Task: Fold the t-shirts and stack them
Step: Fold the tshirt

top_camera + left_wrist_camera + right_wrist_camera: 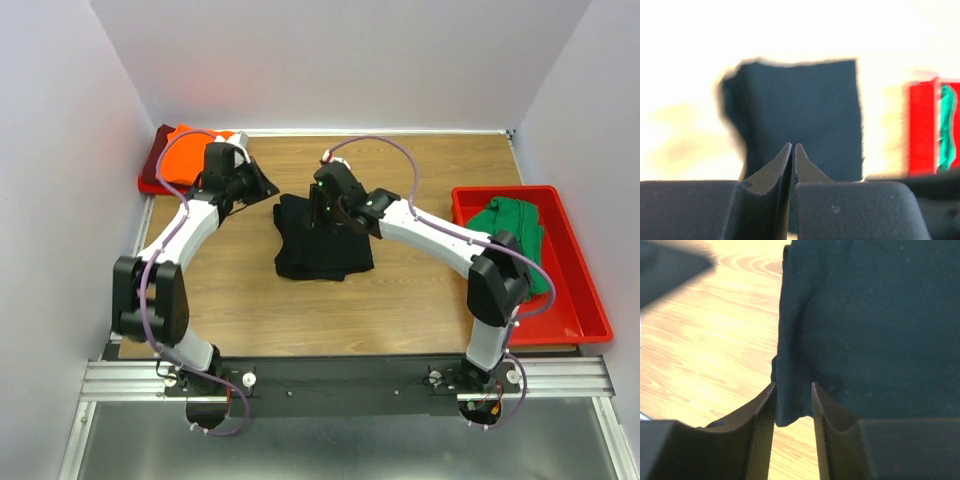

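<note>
Top view: a wood-grain table (pixel 400 310) with the black t-shirt (pixel 322 240) at centre, folded into a soft, matte, roughly rectangular pad. At 10 o'clock the bright orange t-shirt (pixel 190 150) lies folded on the dark red t-shirt (pixel 152 168). At 3 o'clock the green t-shirt (pixel 515 232) is bunched in a glossy red plastic bin (pixel 585 310). The left gripper (pixel 793 150), at 10 o'clock beside the black cloth, has its tapered jaws pressed together on nothing. The right gripper (pixel 793 392) has its jaws partly spread in the air above the pad, holding nothing.
</note>
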You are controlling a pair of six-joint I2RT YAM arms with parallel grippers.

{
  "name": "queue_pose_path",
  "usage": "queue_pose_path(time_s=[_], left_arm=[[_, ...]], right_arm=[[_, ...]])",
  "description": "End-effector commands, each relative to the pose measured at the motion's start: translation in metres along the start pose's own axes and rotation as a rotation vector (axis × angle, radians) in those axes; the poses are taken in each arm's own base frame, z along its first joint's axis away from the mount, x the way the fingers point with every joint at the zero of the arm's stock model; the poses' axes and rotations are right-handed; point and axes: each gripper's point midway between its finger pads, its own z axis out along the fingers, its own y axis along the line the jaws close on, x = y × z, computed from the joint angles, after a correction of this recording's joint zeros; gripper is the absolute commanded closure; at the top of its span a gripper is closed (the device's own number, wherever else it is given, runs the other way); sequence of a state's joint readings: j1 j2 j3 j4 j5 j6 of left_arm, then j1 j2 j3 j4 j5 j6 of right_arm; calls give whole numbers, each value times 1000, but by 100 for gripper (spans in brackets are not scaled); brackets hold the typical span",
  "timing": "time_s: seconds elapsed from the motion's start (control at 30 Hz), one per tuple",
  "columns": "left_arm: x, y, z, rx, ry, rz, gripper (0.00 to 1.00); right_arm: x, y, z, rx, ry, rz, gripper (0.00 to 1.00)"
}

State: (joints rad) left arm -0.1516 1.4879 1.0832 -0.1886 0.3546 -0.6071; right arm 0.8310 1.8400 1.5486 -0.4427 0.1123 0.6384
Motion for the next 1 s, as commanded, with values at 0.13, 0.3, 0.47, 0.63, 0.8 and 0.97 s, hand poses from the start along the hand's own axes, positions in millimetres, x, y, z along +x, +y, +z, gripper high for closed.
queue_pose_path(time_s=[0.13,0.3,0.47,0.63,0.8,0.97], left_arm=[[13,-16,71,92,151,34,88],[35,23,102,-5,192,-14,90],[52,64,112,-94,216,-70,92],[58,73,114,-108,236,-70,91],[64,82,115,-135,252,-79,91],[78,95,118,-141,286,-116,91]], right_arm=[[54,-6,34,52,98,-45,61],[82,23,57,0,162,-108,61],[119,43,82,-44,247,-166,58],[129,31,87,-9,261,-171,55],[117,38,71,-33,235,-176,50],[75,42,38,-38,123,-195,41]])
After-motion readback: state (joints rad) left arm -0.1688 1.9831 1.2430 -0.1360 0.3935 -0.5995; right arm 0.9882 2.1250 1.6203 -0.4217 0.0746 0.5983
